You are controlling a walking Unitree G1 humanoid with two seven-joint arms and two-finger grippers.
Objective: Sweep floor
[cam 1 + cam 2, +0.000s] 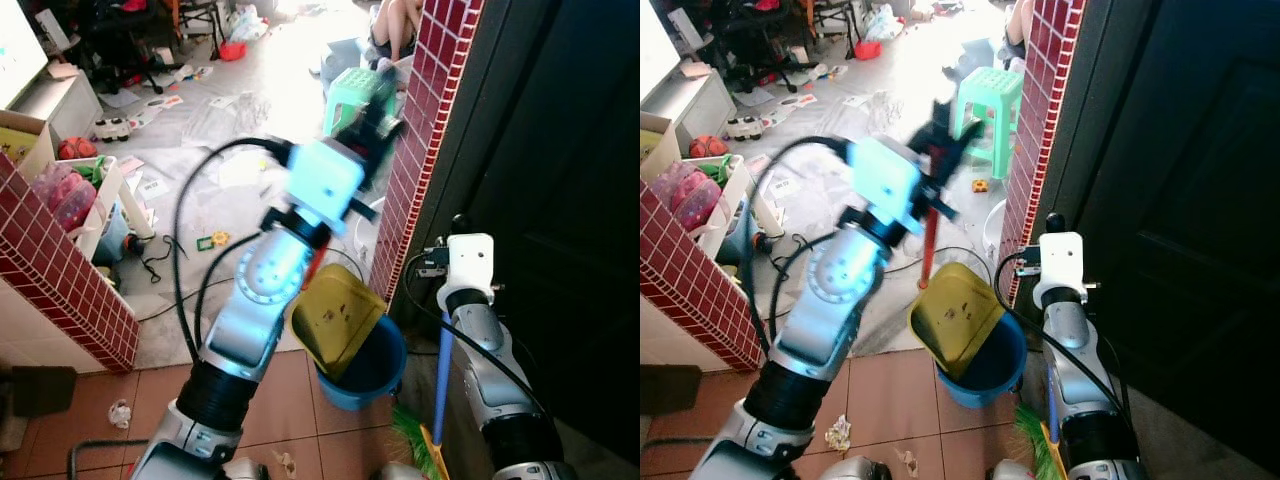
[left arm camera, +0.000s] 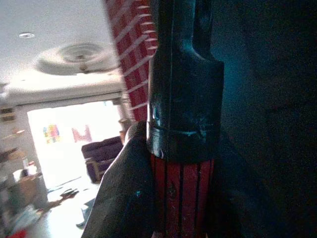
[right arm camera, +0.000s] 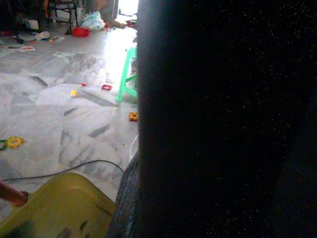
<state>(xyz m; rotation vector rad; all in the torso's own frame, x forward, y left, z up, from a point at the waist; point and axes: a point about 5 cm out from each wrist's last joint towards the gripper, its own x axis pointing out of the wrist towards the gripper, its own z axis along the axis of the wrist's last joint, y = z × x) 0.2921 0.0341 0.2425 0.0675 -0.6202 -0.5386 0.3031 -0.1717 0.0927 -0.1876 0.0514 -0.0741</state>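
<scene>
Left gripper (image 1: 945, 135) clamps dustpan handle (image 1: 930, 235) (red).

Tiled floor (image 1: 290, 400); blue bucket (image 1: 372, 375), crumpled paper (image 1: 119, 413) on it.

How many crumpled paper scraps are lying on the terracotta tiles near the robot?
2: one white crumpled paper scrap on the left near the brick wall base, another by the robot's feet; more may be hidden behind the arms.

Left arm stretched up and forward, left gripper (image 1: 940, 140) clamped tight with its fingers (image 2: 124, 198) pressing in. Right arm bent low, wrist up.
</scene>
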